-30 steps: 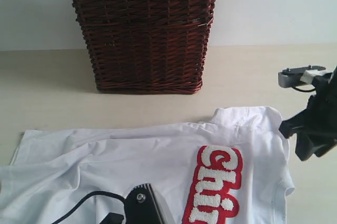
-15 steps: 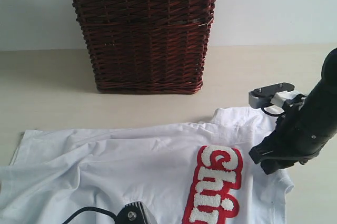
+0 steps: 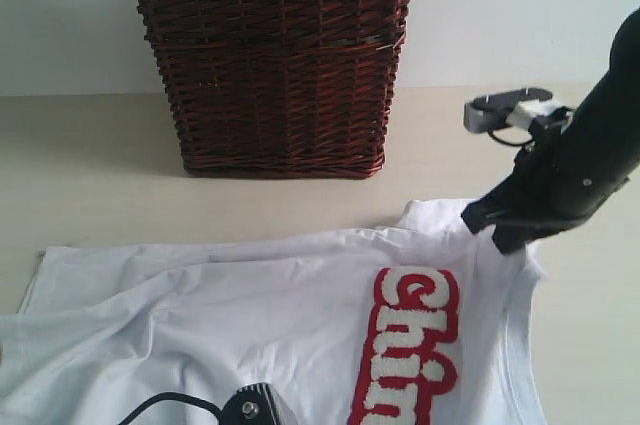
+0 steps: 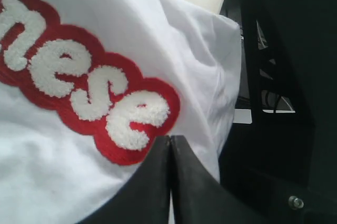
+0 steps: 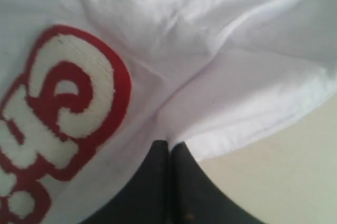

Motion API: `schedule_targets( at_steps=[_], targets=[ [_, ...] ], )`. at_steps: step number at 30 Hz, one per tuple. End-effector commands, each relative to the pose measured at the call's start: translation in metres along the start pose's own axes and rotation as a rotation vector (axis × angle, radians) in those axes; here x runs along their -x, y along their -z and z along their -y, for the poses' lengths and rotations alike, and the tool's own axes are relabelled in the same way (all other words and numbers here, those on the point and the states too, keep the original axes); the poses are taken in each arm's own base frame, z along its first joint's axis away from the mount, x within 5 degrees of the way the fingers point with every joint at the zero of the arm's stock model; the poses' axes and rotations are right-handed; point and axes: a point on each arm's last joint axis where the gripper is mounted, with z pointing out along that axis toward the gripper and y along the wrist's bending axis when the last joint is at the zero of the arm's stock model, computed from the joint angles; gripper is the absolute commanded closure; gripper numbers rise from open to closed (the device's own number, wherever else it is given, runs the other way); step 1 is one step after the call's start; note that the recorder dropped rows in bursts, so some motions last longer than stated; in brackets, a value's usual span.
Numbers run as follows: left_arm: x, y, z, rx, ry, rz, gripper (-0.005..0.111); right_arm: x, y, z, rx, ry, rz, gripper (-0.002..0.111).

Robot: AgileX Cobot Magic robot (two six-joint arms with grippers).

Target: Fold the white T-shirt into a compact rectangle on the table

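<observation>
The white T-shirt lies spread on the table, its red-outlined lettering towards the right. My right gripper is shut on the shirt's right-hand hem, and creases run from the cloth into its closed tips. My left gripper is shut above the T-shirt just below the end of the lettering. In the exterior view the left arm shows only its wrist, at the bottom edge over the shirt.
A dark brown wicker basket with lace trim stands at the back centre, behind the shirt. Bare tabletop lies right of the hem. Dark framework shows beyond the shirt in the left wrist view.
My right gripper came in from the right over the shirt's edge, shut on the hem and drew it back and left. The lettering shifted slightly. The left arm sank lower in view.
</observation>
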Motion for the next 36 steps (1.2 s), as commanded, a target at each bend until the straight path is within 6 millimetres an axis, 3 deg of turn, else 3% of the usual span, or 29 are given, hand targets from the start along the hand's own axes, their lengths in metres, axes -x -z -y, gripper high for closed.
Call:
schedule_targets(
  at_steps=[1, 5, 7, 11, 13, 15, 18, 21, 23, 26, 29, 32, 36],
  targets=[
    [0.0, 0.002, -0.002, 0.009, 0.019, 0.009, 0.107, 0.016, 0.031, -0.012, 0.069, -0.002, 0.131, 0.108],
    [0.001, 0.002, -0.004, 0.038, 0.019, 0.018, 0.107, 0.028, 0.038, -0.026, 0.129, 0.018, 0.223, 0.106],
    [0.001, 0.002, -0.004, 0.038, 0.019, 0.018, 0.107, 0.031, 0.033, -0.03, 0.125, 0.026, 0.237, 0.097],
    [0.001, 0.002, -0.005, 0.044, 0.021, 0.02, 0.107, 0.032, 0.006, -0.042, 0.146, 0.058, 0.157, 0.066],
    [0.001, 0.002, -0.005, 0.044, 0.021, 0.02, 0.107, 0.031, -0.005, -0.046, 0.155, 0.073, 0.113, 0.058],
    [0.001, 0.002, -0.005, 0.044, 0.021, 0.02, 0.107, 0.03, -0.01, -0.05, 0.158, 0.085, 0.095, 0.058],
    [0.001, 0.002, -0.005, 0.049, 0.021, 0.022, 0.107, 0.027, -0.002, -0.053, 0.174, 0.115, 0.045, 0.058],
    [0.001, 0.002, -0.005, 0.049, 0.016, 0.022, 0.107, 0.022, 0.026, -0.056, 0.167, 0.121, 0.014, 0.058],
    [0.001, 0.002, -0.005, 0.051, 0.002, 0.022, 0.107, 0.011, 0.046, -0.06, 0.18, 0.104, -0.007, 0.059],
    [0.002, 0.002, -0.008, 0.079, -0.001, 0.031, 0.107, -0.022, 0.058, -0.064, 0.169, 0.088, -0.046, 0.064],
    [-0.002, 0.002, -0.011, 0.107, -0.013, 0.024, 0.107, -0.067, 0.057, -0.066, 0.14, 0.065, -0.093, 0.069],
    [-0.006, 0.002, -0.014, 0.123, -0.017, 0.016, 0.107, -0.105, 0.054, -0.075, 0.155, 0.075, -0.134, 0.066],
    [-0.006, 0.002, -0.014, 0.131, -0.022, 0.018, 0.107, -0.131, 0.041, -0.084, 0.158, 0.119, -0.18, 0.059]
  ],
)
